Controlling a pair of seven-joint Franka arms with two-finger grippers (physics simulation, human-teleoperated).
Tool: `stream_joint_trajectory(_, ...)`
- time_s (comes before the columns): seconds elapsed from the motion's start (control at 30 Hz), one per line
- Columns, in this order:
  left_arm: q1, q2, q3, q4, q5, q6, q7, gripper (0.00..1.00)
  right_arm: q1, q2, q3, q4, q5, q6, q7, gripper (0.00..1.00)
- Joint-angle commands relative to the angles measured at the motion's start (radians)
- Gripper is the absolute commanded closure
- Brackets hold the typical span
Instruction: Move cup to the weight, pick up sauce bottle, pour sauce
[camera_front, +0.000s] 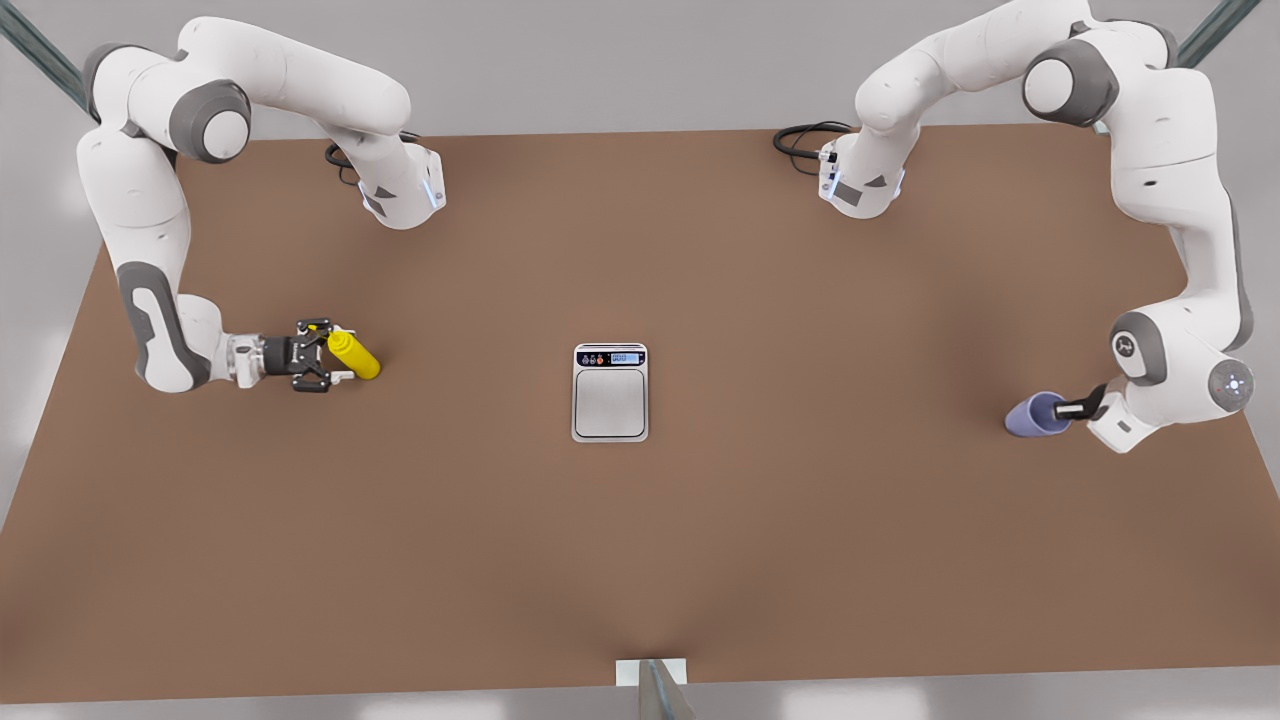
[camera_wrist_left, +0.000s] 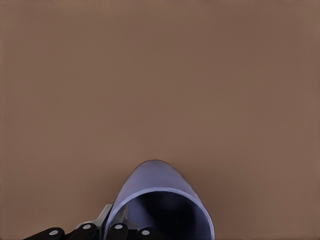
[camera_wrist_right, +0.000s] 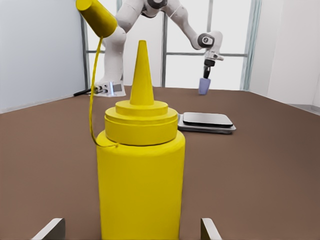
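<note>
Taking the weight (camera_front: 610, 391) as landmark, at mid-table: far off toward the front view's left stands the sauce bottle (camera_front: 354, 356), upright on the brown table (camera_front: 700, 540). The right gripper (camera_front: 322, 357) sits around it, fingers (camera_wrist_right: 50, 230) spread either side of the yellow body and not touching it, so it is released. Bare tabletop runs between bottle and weight.

The weight's black display strip shows small marks too fine to read.

Well apart from the weight on the front view's right, near that table edge, the left gripper (camera_front: 1070, 409) pinches the rim of the cup (camera_front: 1036, 414), clenched on its wall. Open table lies between.
</note>
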Motion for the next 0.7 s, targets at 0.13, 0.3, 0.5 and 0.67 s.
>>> stream_joint_trajectory(0.13,-0.265,-0.101,-0.002,0.099,-0.067,-0.257,-0.242,0.79,0.01,0.0,0.002,-0.007,0.02,0.0,-0.238,0.0)
stream_joint_trajectory(0.3,-0.547,-0.037,-0.223,0.166,-0.065,-0.26,-0.812,0.79,0.024,0.002,0.003,-0.013,0.029,0.0,-0.238,0.0)
stream_joint_trajectory(0.5,-0.947,0.143,-0.223,0.387,-0.062,-0.097,-1.439,0.79,0.039,0.002,0.009,-0.021,0.052,0.0,-0.238,0.0)
stream_joint_trajectory(0.67,-1.098,0.294,-0.2,0.591,-0.035,-0.031,-1.454,0.79,0.05,0.002,0.009,-0.025,0.06,-0.001,-0.238,0.0)
